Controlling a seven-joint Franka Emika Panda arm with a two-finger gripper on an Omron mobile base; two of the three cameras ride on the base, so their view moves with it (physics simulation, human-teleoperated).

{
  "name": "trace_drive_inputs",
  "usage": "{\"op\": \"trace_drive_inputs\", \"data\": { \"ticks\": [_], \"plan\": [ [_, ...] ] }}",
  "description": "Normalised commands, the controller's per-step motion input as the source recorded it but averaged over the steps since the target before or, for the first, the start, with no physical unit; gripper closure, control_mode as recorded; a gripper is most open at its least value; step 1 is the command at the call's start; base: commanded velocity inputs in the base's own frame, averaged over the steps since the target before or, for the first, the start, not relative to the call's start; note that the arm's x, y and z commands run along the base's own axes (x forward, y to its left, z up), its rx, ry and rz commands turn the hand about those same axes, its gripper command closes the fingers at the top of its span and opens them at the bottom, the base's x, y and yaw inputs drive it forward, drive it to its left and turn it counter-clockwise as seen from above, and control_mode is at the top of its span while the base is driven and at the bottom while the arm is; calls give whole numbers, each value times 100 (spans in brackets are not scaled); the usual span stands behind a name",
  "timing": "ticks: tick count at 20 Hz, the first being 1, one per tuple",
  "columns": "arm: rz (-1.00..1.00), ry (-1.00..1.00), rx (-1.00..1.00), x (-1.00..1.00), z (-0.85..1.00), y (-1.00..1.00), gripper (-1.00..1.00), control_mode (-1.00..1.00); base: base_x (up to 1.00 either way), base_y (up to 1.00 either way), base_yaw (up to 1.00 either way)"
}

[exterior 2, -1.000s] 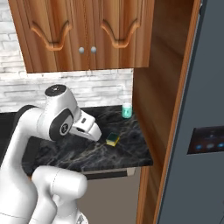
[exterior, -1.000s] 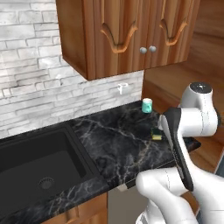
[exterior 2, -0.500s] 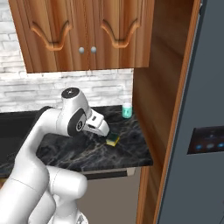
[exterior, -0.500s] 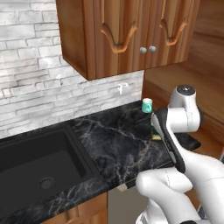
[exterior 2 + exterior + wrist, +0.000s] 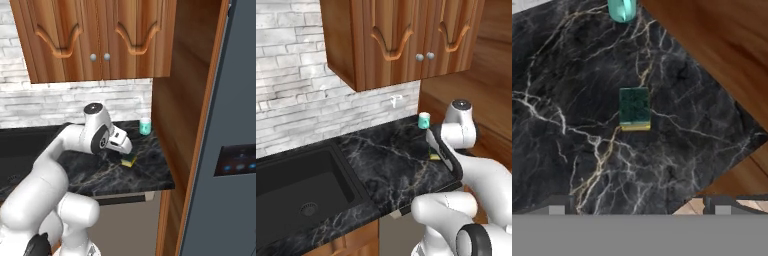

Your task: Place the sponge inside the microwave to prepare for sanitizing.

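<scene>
You get even, bright rendered light, no clear source. Soft shadow under the wall cabinets (image 5: 401, 40); faint sheen on the counter (image 5: 572, 100). Frames coarse, slightly soft, no edge distortion.

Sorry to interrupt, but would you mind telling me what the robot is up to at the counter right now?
The white arm is reaching over the black marble counter toward the sponge, which lies green side up and untouched. Its pincer is open and hangs above the sponge, holding nothing. A teal cup stands farther back near the wall. The sponge has not yet been picked up.
</scene>
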Motion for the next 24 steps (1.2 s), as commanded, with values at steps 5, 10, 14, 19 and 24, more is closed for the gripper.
{"op": "trace_drive_inputs", "data": {
  "ticks": [5, 10, 14, 19, 24],
  "plan": [
    [0, 0, 0, 51, -27, -1, -100, -100, 0, 0, 0],
    [0, 0, 0, 36, -31, -2, -100, -100, 0, 0, 0],
    [0, 0, 0, 26, -32, -11, -100, -100, 0, 0, 0],
    [0, 1, 0, 15, -30, -14, -100, -100, 0, 0, 0],
    [0, 0, 0, 16, -15, -3, -100, -100, 0, 0, 0]
  ]
}}
